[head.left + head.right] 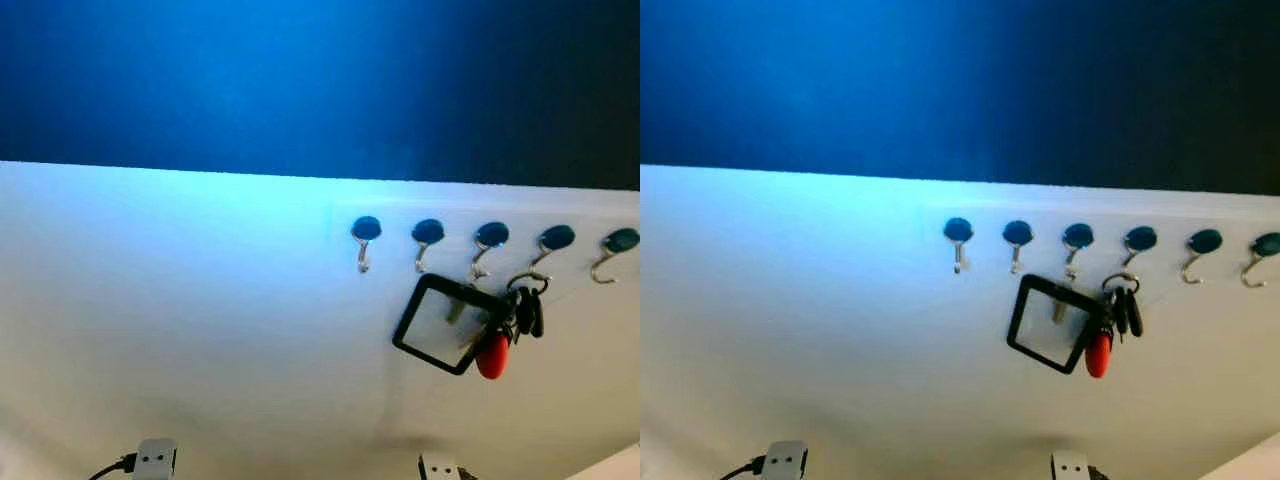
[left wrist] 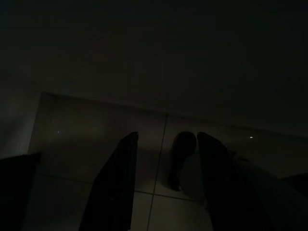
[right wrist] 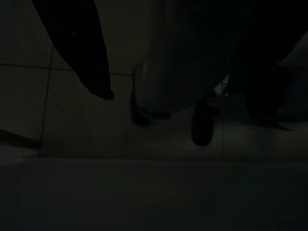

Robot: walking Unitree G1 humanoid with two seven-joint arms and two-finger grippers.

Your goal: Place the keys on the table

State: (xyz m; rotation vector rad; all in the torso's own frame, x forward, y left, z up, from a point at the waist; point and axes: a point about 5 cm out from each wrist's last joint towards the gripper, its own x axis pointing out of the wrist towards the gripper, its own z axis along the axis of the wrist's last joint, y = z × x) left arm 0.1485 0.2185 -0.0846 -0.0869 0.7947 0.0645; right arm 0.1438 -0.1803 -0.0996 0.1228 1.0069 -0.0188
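Where the dark blue upper wall (image 1: 300,80) meets the pale white lower wall (image 1: 180,320), a row of round-based metal hooks (image 1: 428,240) holds the bunch of dark keys with red fob and square black frame (image 1: 495,325) at right. Left tool (image 2: 166,144) and right tool (image 3: 159,91) hang with fingers apart above dim floor tiles (image 2: 96,130).

keys (image 1: 525,310) too blurry to count, last hook (image 1: 1265,256) cut off at the edge, both wrist views nearly black

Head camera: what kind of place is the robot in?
Probably a home entryway: a white wall carries a row of hooks, and keys hang from one. Both grippers hang over tiled floor.
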